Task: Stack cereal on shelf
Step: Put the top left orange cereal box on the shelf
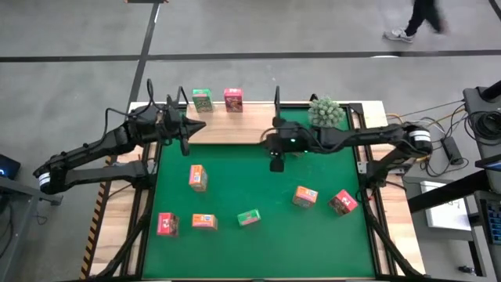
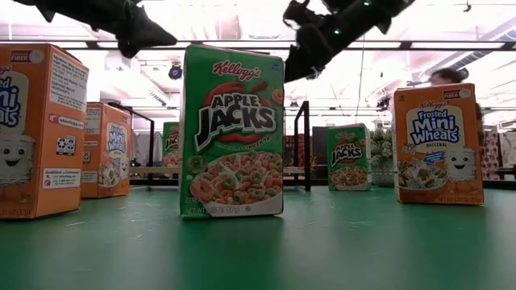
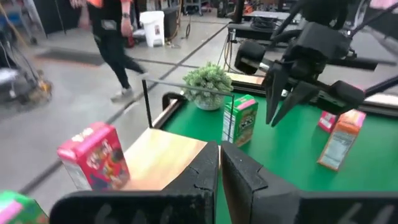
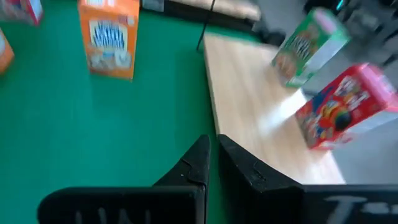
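Now two cereal boxes (image 1: pixel 218 99) stand on the shelf (image 1: pixel 235 125); both grippers closed, empty.

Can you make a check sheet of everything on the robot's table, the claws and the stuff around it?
Surface: green mat on a wooden table.
Job's things: green box and pink box stand on the shelf; seven more boxes lie scattered on the mat, such as an orange box.
Clutter: small bushy plant at the shelf's right end.
Claws: left claw shut, empty, over the shelf's left part; right claw shut, empty, just in front of the shelf.
Cables: bundle right of the table.
Surroundings: person walking on the grey floor.
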You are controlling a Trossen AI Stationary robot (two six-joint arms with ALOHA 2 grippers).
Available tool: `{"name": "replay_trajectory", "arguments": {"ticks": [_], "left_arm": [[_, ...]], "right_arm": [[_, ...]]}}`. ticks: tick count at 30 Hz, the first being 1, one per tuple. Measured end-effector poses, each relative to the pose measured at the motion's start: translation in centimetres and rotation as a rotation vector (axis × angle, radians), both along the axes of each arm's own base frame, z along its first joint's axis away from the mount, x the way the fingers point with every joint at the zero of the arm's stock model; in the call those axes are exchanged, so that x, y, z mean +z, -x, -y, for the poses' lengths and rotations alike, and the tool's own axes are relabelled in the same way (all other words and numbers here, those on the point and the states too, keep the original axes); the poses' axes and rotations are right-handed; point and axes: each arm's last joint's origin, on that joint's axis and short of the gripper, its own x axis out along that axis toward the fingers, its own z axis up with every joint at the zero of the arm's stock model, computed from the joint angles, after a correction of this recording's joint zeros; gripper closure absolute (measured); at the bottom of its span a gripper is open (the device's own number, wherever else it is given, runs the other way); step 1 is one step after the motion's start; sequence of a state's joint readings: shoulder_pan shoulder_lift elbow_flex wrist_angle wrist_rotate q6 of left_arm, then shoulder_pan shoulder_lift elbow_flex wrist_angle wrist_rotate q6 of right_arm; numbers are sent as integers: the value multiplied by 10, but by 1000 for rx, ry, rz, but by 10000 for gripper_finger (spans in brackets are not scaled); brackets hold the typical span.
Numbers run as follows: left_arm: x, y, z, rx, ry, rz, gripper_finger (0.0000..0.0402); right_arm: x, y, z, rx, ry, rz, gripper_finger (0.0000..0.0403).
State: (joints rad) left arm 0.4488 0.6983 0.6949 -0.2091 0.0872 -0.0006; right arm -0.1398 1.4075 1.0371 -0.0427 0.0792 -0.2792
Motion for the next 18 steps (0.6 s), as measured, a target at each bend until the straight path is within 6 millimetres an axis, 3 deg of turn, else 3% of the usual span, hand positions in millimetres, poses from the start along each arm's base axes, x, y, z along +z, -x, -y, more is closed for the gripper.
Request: {"name": "replay_trajectory", "arguments": {"ticks": [10,18], "left_arm": [[-3,1,0,64,280,-35,400],[15,-6,-2,142,492,-182,400]], "right_arm": [[-2,37,-5,27,104,258,385],[0,44,-6,40,145,282,385]]}}
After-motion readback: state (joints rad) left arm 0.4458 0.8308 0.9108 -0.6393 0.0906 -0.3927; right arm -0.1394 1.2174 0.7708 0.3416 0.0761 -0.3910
